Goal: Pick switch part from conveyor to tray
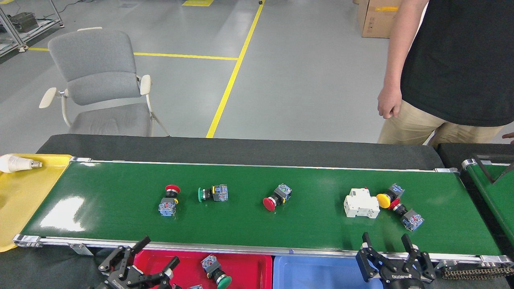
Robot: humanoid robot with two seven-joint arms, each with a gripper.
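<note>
Conveyor (120, 208) belt is looking glossy green, reflecting glare, silver metal rails; trays red (249, 265), blue (305, 273), yellow (20, 200) showing smooth plastic; chair (98, 80) wearing grey cloth.

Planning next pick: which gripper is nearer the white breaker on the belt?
Right. The right gripper sits at the near rail just right of the white breaker. The left gripper is far off to its left, by the red tray.

The belt (104, 200) lies bare left of the red switch (169, 199) and along its near edge. At right, a breaker (361, 203) and two switches (401, 206) crowd together, touching.
</note>
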